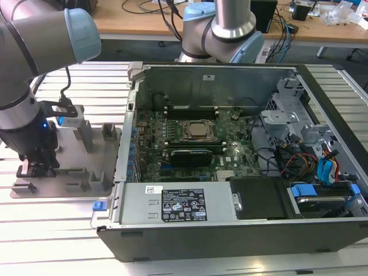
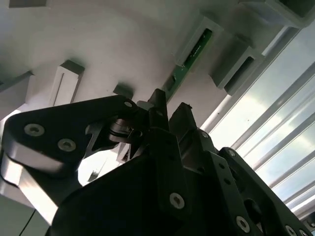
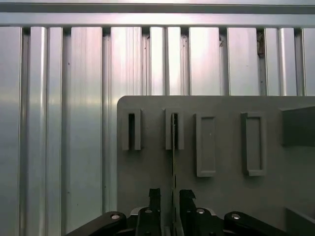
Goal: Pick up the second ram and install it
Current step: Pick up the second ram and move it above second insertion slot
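gripper (image 3: 171,194) over a grey tray (image 3: 147,172), jaws spread, one finger (image 3: 155,196) on each side of the ram (image 3: 173,162); a gap shows between the stick and each finger, so nothing is pinched

the ram, a thin green stick, stands on edge in the tray and runs straight out from between the jaws; its far end sits in a slotted block (image 3: 173,130) ahead of the fingertips

in the second wrist view the gripper (image 2: 171,107) is seen from behind its black linkage, the green ram (image 2: 189,56) passing between the two fingers (image 2: 160,105) and on across the tray (image 2: 123,49)

a second slotted block (image 3: 131,130), its slot open, stands just beside the one holding the ram, to one side of the jaws; two plain blocks (image 3: 205,145) stand to the other side

in the exterior view the gripper (image 1: 37,164) is down on the tray (image 1: 86,172), at the tray's end farthest from the computer case (image 1: 201,213); the arm (image 1: 34,34) rises above it

the case lies well apart from the jaws, toward the exterior view's right, its side open, with the motherboard (image 1: 172,138) and cpu socket (image 1: 198,131) exposed

tray and case both rest on a ribbed metal table (image 1: 57,230), whose ribs run beyond the tray ahead of the jaws (image 3: 74,98)
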### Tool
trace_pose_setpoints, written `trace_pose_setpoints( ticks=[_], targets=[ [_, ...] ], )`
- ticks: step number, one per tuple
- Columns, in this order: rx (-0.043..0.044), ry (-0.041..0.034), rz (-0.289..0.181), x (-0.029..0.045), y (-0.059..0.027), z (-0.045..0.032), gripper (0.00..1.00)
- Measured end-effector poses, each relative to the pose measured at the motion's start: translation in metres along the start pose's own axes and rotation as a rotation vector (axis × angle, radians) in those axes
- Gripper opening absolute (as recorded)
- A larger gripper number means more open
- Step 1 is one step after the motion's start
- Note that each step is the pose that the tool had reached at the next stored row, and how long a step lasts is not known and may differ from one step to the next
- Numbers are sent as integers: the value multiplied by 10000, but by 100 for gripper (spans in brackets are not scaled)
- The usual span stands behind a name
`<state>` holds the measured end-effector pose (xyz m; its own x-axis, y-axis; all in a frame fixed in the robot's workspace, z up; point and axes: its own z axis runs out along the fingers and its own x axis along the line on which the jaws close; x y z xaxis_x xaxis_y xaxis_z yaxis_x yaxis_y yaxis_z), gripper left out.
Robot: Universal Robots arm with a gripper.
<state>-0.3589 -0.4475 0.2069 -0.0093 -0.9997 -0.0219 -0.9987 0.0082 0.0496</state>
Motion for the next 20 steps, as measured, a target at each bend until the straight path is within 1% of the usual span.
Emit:
trace_pose_setpoints(
  ticks=[1,2,6,7,8,20],
  targets=[
    [1,-2,-1,1,-2,33,30],
    [0,-10,0,1,-2,49,30],
    [0,-14,-1,1,-2,50,29],
    [0,-14,-1,1,-3,49,15],
    [0,-15,-1,1,-3,49,13],
    [0,-20,-1,1,-2,49,13]
  ],
)
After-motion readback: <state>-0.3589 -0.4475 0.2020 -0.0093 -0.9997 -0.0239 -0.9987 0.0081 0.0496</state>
